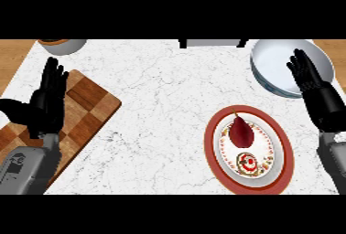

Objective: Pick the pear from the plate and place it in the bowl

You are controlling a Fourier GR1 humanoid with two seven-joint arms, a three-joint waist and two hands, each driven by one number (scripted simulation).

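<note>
Over the bowl (270,64), right hand (317,98) fully open (fingers straight), holding nothing.

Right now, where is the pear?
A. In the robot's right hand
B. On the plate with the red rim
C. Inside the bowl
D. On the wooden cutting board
B: the dark red pear lies on the plate, while the bowl holds nothing and the right hand is open with straight fingers, over the bowl's right side.
</note>
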